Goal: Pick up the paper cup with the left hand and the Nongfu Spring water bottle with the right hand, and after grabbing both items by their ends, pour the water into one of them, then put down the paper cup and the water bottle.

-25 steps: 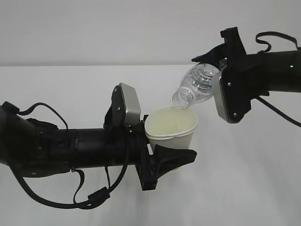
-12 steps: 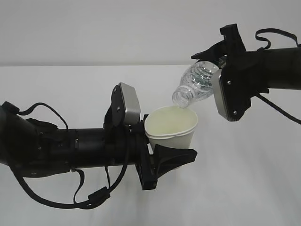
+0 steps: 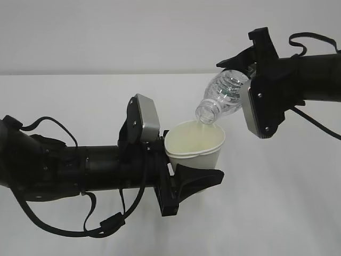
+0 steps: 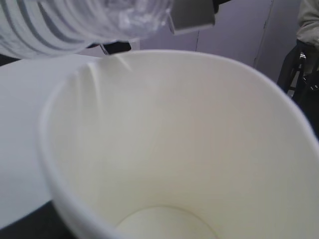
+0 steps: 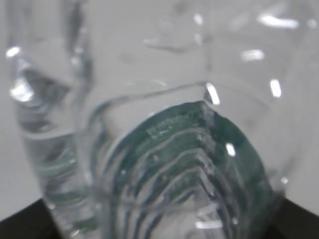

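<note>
My left gripper [image 3: 193, 164] is shut on the white paper cup [image 3: 194, 146] and holds it upright above the table. In the left wrist view the cup's cream inside [image 4: 174, 149] fills the picture, and its rim is creased at the far left. The right gripper [image 3: 237, 82] is shut on the base end of the clear ribbed Nongfu Spring water bottle [image 3: 222, 96]. The bottle tilts neck-down to the left, its open mouth just over the cup's far rim. It looms over the cup [image 4: 75, 25] and fills the right wrist view [image 5: 164, 149]. A faint thread of water seems to fall from the mouth.
The white table [image 3: 287, 202] lies below both arms, with a pale wall behind. The left arm's loose black cables [image 3: 101, 226] hang low at the front left. A dark chair or stand [image 4: 304, 74] shows at the right of the left wrist view.
The right gripper and bottle have hardly moved. The cup and the left arm stay where they were.
</note>
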